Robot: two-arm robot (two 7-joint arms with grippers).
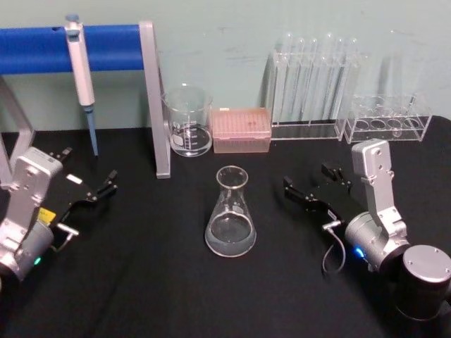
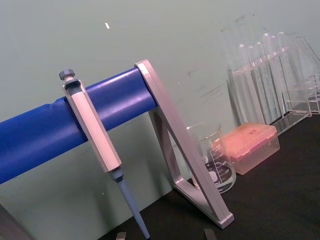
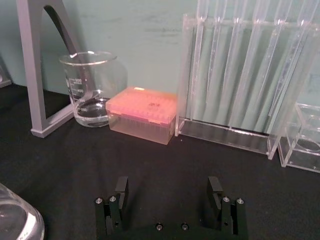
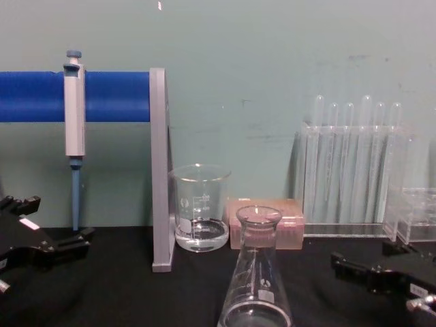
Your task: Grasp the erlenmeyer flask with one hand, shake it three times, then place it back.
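Both arms rest low on either side, the left gripper [image 1: 90, 189] and the right gripper [image 1: 317, 184] each pointing forward with black fingers spread apart, holding nothing.

The erlenmeyer flask [image 1: 230, 215] stands upright on the black table [image 1: 176, 296], clear glass with a wide flat base, narrow neck and flared rim. The hand [image 1: 316, 186], a black two-fingered gripper, rests to its right with fingers spread, apart from it.

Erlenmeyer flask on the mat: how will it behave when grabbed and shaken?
The erlenmeyer flask looks like smooth glass, so probably slippery and fragile. Its wide base suggests it won't tip easily. It appears nearly empty, so likely light. The right gripper is open beside it.
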